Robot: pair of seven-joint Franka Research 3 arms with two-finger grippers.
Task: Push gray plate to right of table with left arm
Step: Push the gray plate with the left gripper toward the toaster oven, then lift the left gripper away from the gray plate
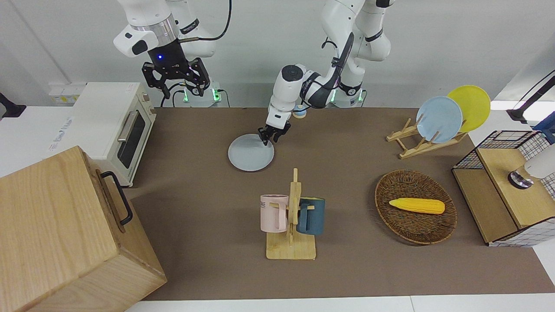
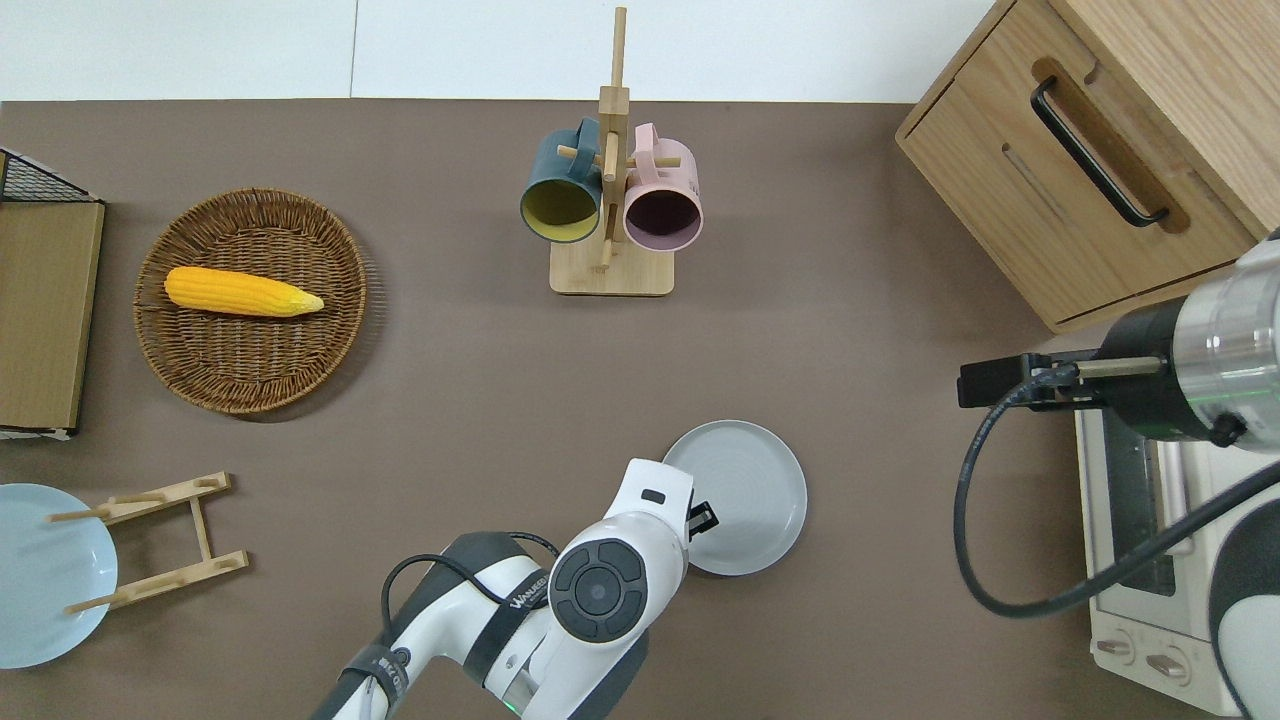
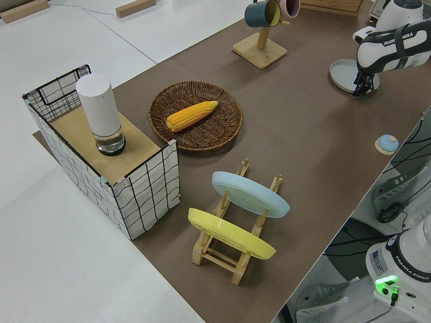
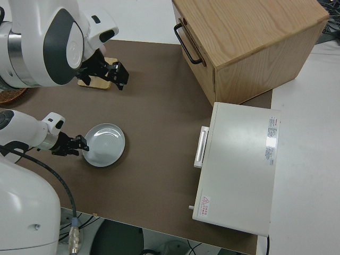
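The gray plate lies flat on the brown table, near the robots' edge and about midway along it. It also shows in the overhead view and the right side view. My left gripper is low at the plate's rim on the side toward the left arm's end, touching it. My right gripper is parked and open.
A mug rack with a pink and a teal mug stands farther from the robots than the plate. A white toaster oven and a wooden cabinet fill the right arm's end. A wicker basket with corn and a plate rack stand toward the left arm's end.
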